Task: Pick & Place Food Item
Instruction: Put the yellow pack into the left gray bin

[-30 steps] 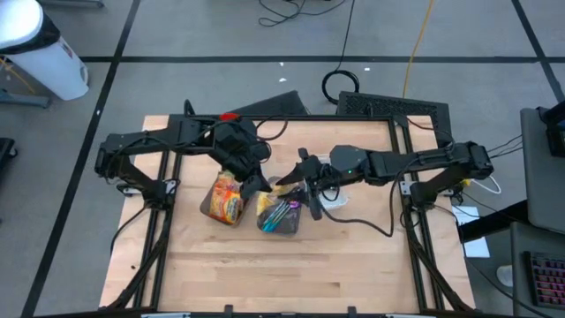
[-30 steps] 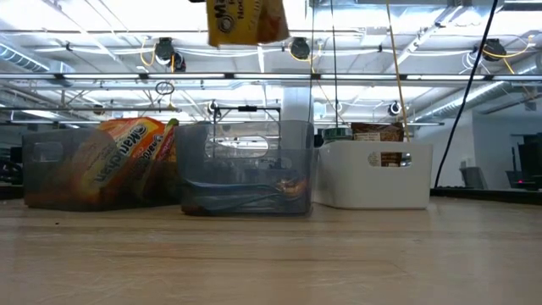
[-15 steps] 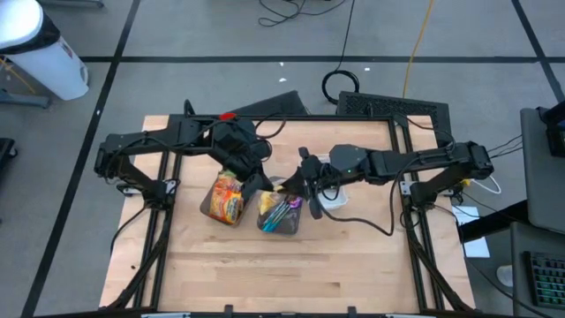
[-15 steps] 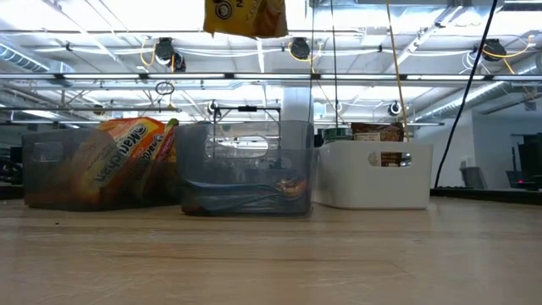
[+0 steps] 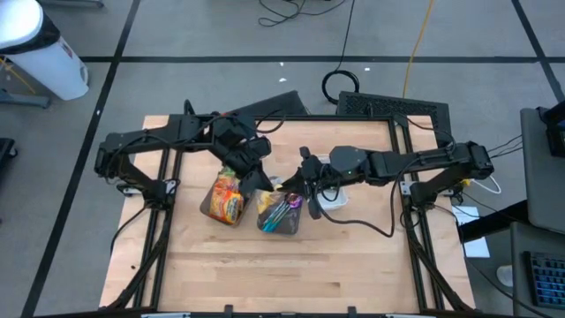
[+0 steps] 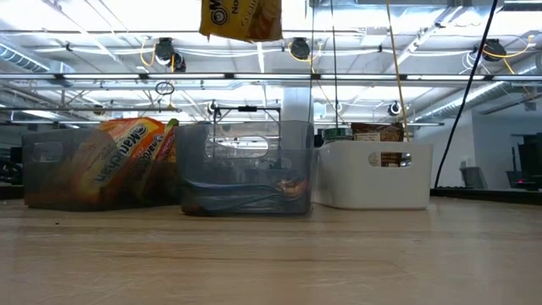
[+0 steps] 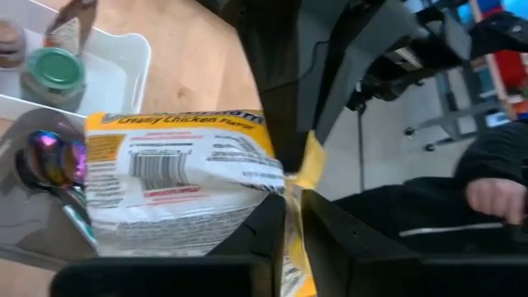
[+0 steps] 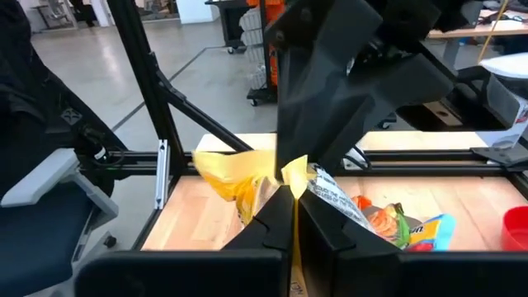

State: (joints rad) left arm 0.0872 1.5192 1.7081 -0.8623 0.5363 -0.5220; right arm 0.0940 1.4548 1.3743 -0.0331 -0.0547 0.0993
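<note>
Noodle packet (image 7: 186,177), yellow with a white back panel, barcode and small print, top band reading creamy chicken flavor; we see it held up in the air above the bins, and in the low view only its lower yellow part (image 6: 241,19) shows at the top edge, well clear of the table. In the high view it is mostly hidden between the two arms, over the middle clear bin (image 5: 281,215). Both grippers meet on it. Left gripper (image 7: 290,216) has its fingers closed almost together on a yellow edge of the packet. Right gripper (image 8: 290,216) is fully closed, pinching a yellow corner of the same packet (image 8: 235,180) from the other side.

Below, left clear bin (image 6: 97,165) holds orange snack bags (image 6: 127,152). Middle clear bin (image 6: 246,168) holds a few shiny colourful utensils (image 7: 49,161). White bin (image 6: 377,174) sits to the right, just beside the middle one, with a green-lidded jar (image 7: 54,74) and a brown packet inside. All three stand in a row on the wooden table (image 5: 265,274).

A person's hand and dark sleeve (image 7: 495,177) show beyond the table in the left wrist view.
</note>
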